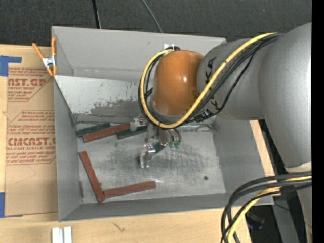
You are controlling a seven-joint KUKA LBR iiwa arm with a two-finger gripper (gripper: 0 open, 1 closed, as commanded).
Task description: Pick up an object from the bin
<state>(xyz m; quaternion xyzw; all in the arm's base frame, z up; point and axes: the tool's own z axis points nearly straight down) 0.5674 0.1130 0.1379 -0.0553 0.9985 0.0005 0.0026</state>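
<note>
My gripper (146, 157) hangs below the arm's orange cover, low over the bin's floor near the middle. A small green piece (175, 144) shows just to its right, close to the gripper's body; whether it is held is unclear. A reddish-brown flat stick (105, 132) lies to the gripper's left near the back wall, with a dark green stick (95, 126) alongside it. Another reddish-brown stick (129, 189) lies flat toward the front, below the gripper.
A third reddish-brown stick (90, 174) slants along the left wall and meets the front stick at its lower end, forming an L. The arm and its cables cover the bin's back right part.
</note>
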